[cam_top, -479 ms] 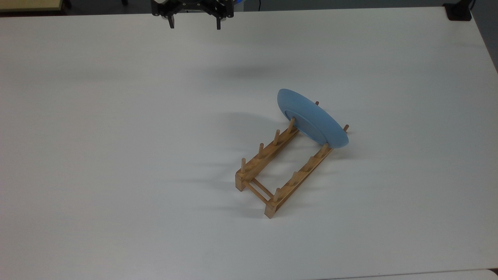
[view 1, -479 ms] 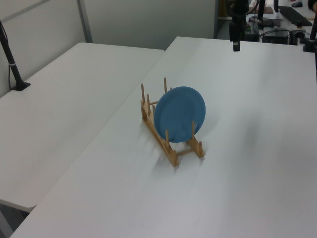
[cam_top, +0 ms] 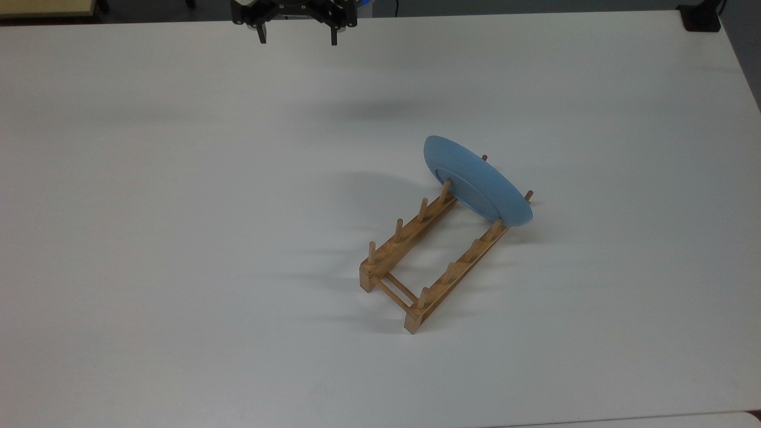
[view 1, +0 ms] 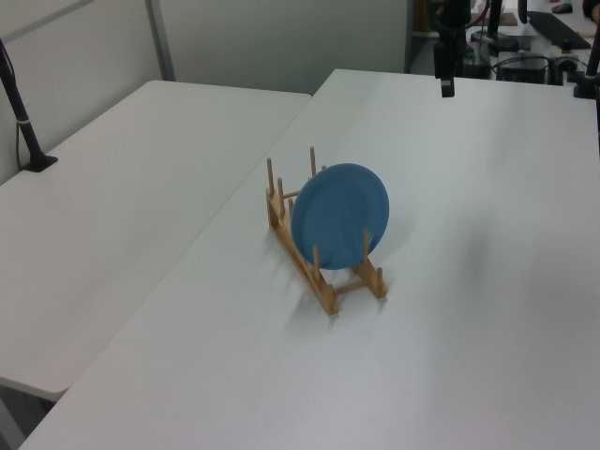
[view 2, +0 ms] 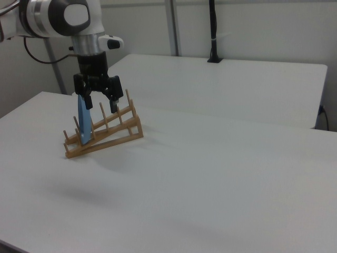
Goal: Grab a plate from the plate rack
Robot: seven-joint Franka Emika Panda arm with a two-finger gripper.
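**Plate seated in rack, end effector spread and well apart**

The plate rack (cam_top: pixel 431 255) is seen on the white surface (cam_top: pixel 178 238), lying diagonally in the top view, with one end toward 7 o'clock and the other toward 1 o'clock. Its two parallel wooden rails are joined by thin crossbars at the 7 o'clock end, and upright pegs are set along each rail.

The plate (cam_top: pixel 475 181) is held on edge in the slot near the 1 o'clock end of the rack, tilted so that its upper rim leans toward 1 o'clock in the top view. One peg of each rail is seen in front of its lower face, and two further peg tips are visible behind it. In the left view the plate (view 1: pixel 339 216) is shown almost face-on, with the rack (view 1: pixel 319 258) beneath and behind it. In the right view the plate (view 2: pixel 83 125) is seen nearly edge-on, standing in the rack (view 2: pixel 102 134).

The end effector (cam_top: pixel 296 37) is found at the 12 o'clock edge of the top view, well apart from the plate, with its two dark fingers (cam_top: pixel 261 34) spread wide and nothing between them. In the right view the end effector (view 2: pixel 99 100) is pictured above the surface, its fingers pointing down and parted.
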